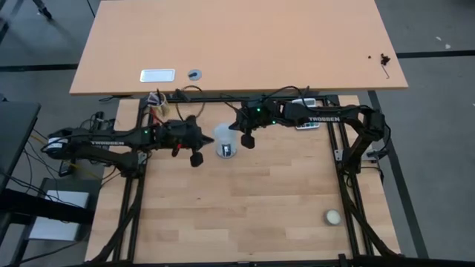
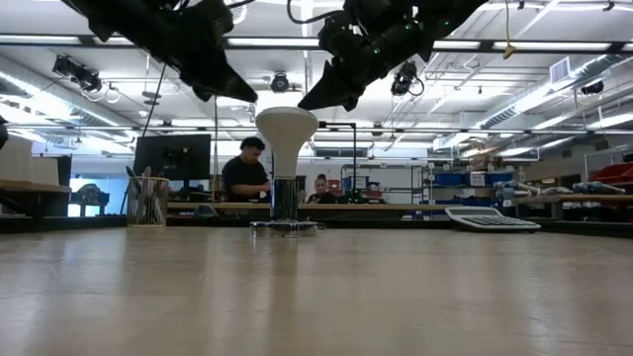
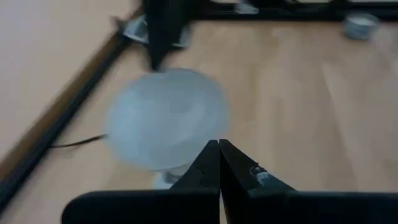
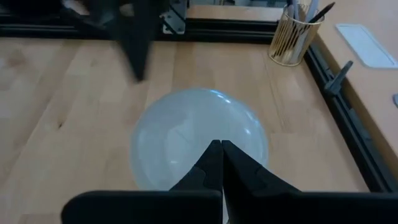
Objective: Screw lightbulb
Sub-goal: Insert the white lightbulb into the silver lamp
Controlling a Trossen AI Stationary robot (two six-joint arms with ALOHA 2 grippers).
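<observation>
Left gripper (image 1: 196, 159) sits just left of the lightbulb (image 1: 225, 139) in the high view, fingers pressed together and holding nothing — the right gripper (image 1: 249, 140) sits just right of it, also closed and empty. Lightbulb stands upright near frame centre on the wooden table (image 1: 245, 208), dome up, screw base down in the socket (image 2: 284, 227), with both grippers above dome level in the low view. Small cream cylinder (image 1: 332, 216) lies well apart at lower right.
</observation>
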